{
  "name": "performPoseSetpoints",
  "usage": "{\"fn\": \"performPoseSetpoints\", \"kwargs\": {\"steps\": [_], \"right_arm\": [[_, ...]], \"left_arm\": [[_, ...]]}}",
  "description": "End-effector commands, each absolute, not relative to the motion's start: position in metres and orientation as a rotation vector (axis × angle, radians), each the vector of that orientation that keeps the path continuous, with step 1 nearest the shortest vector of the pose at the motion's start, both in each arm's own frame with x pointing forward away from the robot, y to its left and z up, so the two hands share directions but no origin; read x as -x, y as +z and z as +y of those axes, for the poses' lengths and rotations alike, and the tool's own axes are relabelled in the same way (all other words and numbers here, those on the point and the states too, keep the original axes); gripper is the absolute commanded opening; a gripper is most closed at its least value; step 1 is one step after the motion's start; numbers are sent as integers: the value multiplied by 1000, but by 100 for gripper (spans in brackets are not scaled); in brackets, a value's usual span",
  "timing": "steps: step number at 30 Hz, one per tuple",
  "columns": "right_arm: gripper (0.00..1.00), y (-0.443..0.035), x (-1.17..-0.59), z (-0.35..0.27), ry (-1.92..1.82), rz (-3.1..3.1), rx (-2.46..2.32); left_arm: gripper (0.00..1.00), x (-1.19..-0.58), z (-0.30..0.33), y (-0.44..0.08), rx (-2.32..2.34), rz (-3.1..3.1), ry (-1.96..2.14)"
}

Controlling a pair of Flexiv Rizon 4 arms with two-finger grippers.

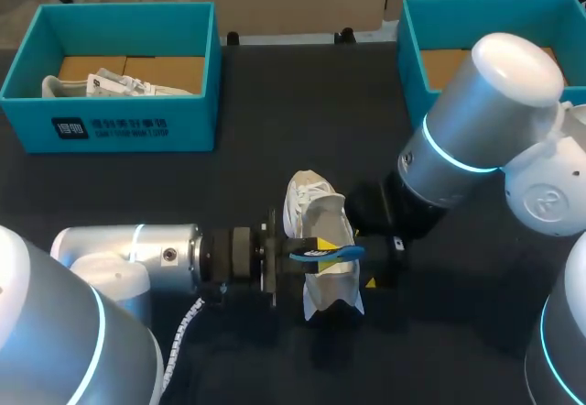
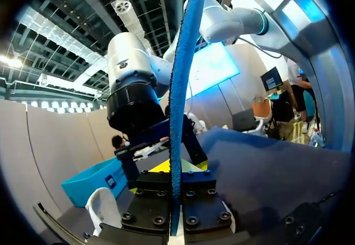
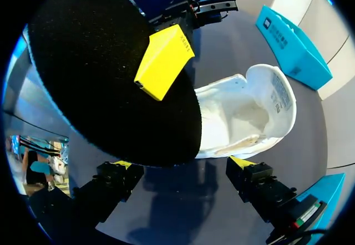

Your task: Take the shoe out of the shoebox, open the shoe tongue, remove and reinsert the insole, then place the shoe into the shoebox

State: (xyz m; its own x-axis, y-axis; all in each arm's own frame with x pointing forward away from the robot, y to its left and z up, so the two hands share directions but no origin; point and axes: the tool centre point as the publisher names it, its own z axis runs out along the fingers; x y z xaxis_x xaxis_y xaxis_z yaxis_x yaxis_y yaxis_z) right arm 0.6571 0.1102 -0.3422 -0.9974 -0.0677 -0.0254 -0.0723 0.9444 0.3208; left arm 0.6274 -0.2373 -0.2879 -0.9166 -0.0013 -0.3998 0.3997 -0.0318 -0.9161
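A white shoe (image 1: 316, 208) lies on the dark table between my two arms, its opening (image 3: 249, 112) facing my right gripper. My left gripper (image 1: 316, 251) is shut on the insole (image 1: 334, 253), blue on one side and black on the other, and holds it on edge over the shoe. In the left wrist view the insole (image 2: 180, 101) stands edge-on out of that gripper (image 2: 175, 189). My right gripper (image 3: 186, 175) is open just to the right of the shoe, with the insole's black side (image 3: 100, 73) beside it. A yellow fingertip (image 3: 163, 62) of the left gripper presses on that black side.
A teal shoebox (image 1: 119, 121) at the back left holds another white shoe (image 1: 110, 84). A second teal shoebox (image 1: 430, 29) stands at the back right, partly behind my right arm. Bare dark tabletop (image 1: 256, 130) lies between the boxes and the shoe.
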Motion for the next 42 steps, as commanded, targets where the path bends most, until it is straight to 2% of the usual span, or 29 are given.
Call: {"fn": "performPoseSetpoints", "kwargs": {"steps": [1,42], "right_arm": [[100,-344,-657,110,513,3082,113],[100,-344,-657,110,513,3082,113]], "left_arm": [[0,-627,-239,-291,-416,1960,-2025],[0,-653,-239,-332,-531,1956,-1815]]}}
